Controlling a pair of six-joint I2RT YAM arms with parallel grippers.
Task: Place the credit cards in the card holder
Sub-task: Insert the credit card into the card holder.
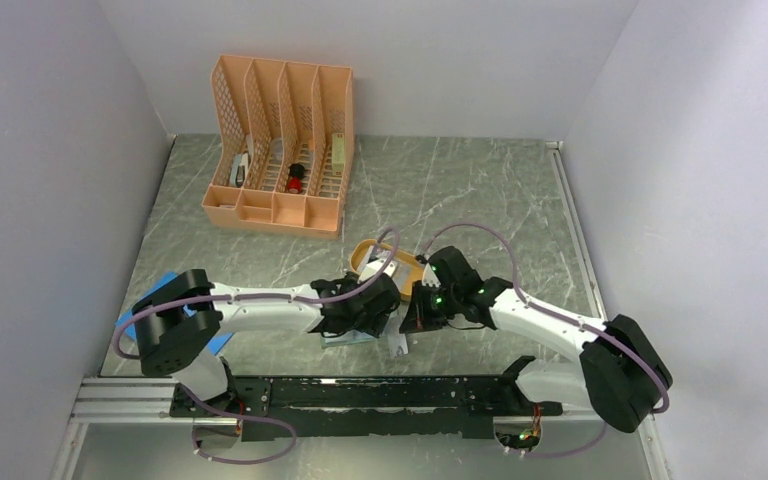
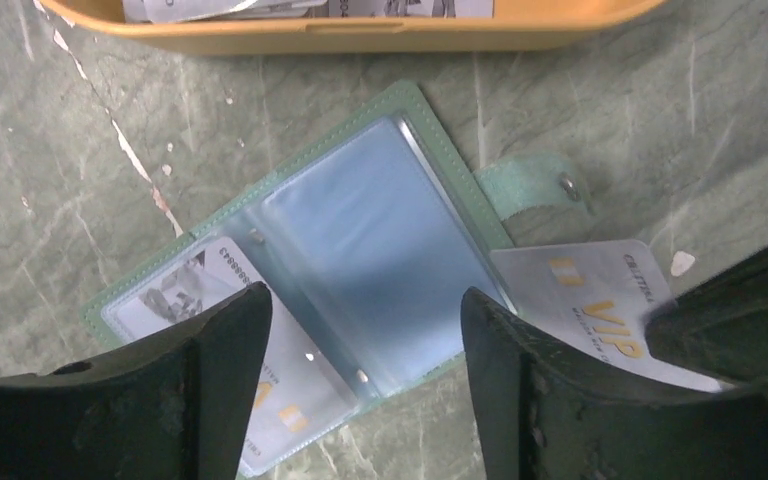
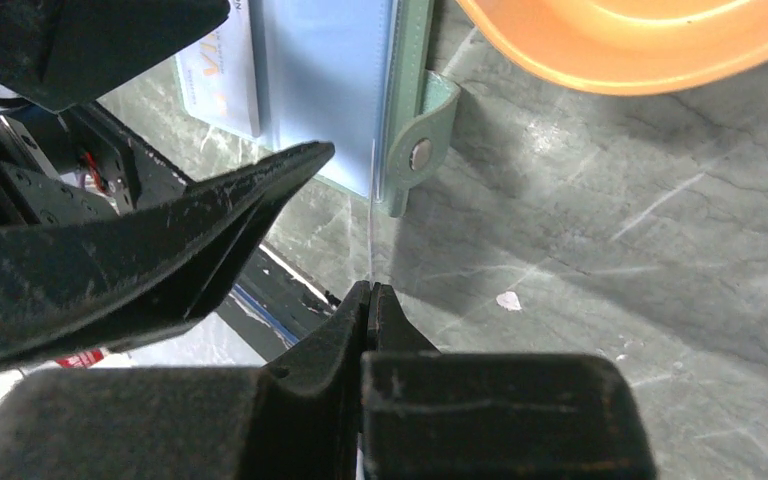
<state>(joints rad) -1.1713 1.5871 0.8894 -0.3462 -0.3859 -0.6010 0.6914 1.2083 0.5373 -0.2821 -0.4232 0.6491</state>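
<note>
Holder [image 2: 360, 250] lies open on the table [image 2: 660, 130], one card [image 2: 175, 295] pocketed, my right claw [image 3: 370, 292] pinching a second card [image 2: 580, 300] at its edge, left claw [image 2: 365, 300] gaping empty, more cards [image 2: 210, 8] waiting in the tray [image 2: 360, 38].

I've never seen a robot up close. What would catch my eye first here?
Probably the open teal card holder near the front edge of the table, with the left tool spread open above its clear pockets. Next, the right tool pinching a silver credit card marked VIP at the holder's edge, by its snap strap. Just beyond sits an orange tray holding more cards.
</note>
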